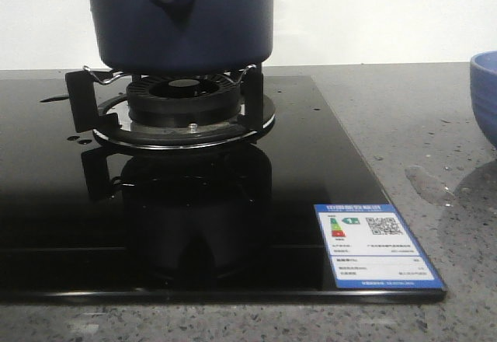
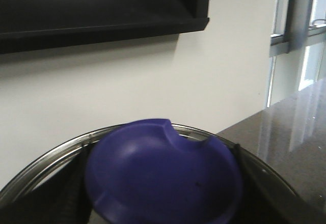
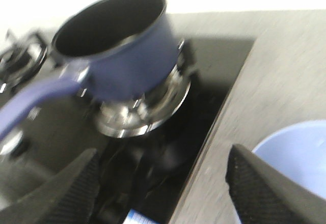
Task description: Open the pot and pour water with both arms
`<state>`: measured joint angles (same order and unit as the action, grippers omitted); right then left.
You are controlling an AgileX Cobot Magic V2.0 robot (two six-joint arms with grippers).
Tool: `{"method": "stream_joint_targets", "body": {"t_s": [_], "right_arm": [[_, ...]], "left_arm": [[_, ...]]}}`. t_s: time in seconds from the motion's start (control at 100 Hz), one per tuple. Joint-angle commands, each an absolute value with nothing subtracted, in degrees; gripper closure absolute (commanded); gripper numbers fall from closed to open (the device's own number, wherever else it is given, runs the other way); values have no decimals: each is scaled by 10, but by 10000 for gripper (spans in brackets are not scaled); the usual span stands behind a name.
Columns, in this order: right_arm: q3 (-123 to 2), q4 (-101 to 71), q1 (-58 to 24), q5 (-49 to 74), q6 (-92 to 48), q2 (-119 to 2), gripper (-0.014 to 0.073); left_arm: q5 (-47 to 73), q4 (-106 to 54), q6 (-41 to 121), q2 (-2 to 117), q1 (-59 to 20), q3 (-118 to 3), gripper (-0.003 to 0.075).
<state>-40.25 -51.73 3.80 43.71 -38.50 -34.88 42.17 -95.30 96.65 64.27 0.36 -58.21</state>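
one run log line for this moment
pot: on burner, lid off | left gripper: shut on lid | right gripper: open, empty, apart from pot | bowl: on counter, empty

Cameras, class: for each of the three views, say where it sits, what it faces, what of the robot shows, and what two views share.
Front view: low over the counter, facing the pot on the burner; no robot part shows.
Left wrist view: above a lid with a blue knob, facing the wall; dark fingers flank the knob.
Right wrist view: above the stove, looking down on the open pot; two spread fingers show.
Front and right wrist views share pot, burner and bowl.
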Motion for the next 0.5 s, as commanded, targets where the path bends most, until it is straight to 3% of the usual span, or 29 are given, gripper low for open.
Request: {"method": "stream_joint_targets", "body": {"t_s": [0.0,0.16,0.31,0.49], "right_arm": [[-433,-527,38,362,-382,-367,123],[-516,-313,38,389,-221,-417,123],[-616,-56,38,555,0,-488,123],[-637,21,38,624,43,-540,123]], "left_arm": [[419,-994,949,590,8,-562,424],[399,-994,948,528,-3,-513,425],[363,-988,948,494,-31,-496,425],[350,-984,948,488,-45,-496,425]]}}
